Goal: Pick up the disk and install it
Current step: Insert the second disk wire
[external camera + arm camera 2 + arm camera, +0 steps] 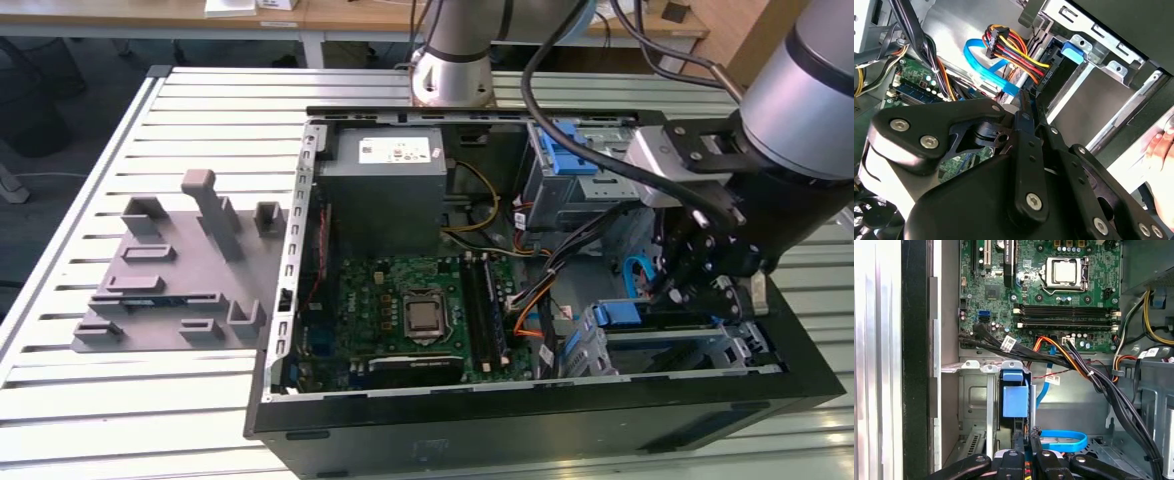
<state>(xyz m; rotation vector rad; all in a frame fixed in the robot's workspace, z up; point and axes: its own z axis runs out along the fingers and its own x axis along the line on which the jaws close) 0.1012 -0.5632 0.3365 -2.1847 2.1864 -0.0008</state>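
**Disk sits in lower bay, can't tell if gripper is holding it**

Exterior view: disk [657,333] lies in the drive bay [727,350] at the case corner toward the exterior view's lower right. Its blue bracket end faces the motherboard [414,305]. Long axis looks to run along the near case wall, i.e. across the exterior view's left-right. Gripper [697,292] is nearly closed; can't tell if it has hold of the disk. Contact can't be confirmed from here. Arm comes in from the exterior view's right, wrist bent down steeply into the case, tool pointing nearly straight down.

Second wrist view: gripper [1026,102] points into the bay mouth, past the blue SATA cable [985,62] and the red/yellow power leads [1013,50]. A blue tab [1072,51] sits just ahead of the tip, on the bay's metal frame; can't say if it belongs to the disk. A person's hand [1160,145] rests at the case edge, well apart from the tool.

First wrist view: disk's blue bracket end [1015,399] is seen end-on, upright in the bay and in line w/ the gripper [1027,442] axis. Black cable bundle [1114,390] runs close by.

Tool state: nearly closed, can't tell if clamped on anything.
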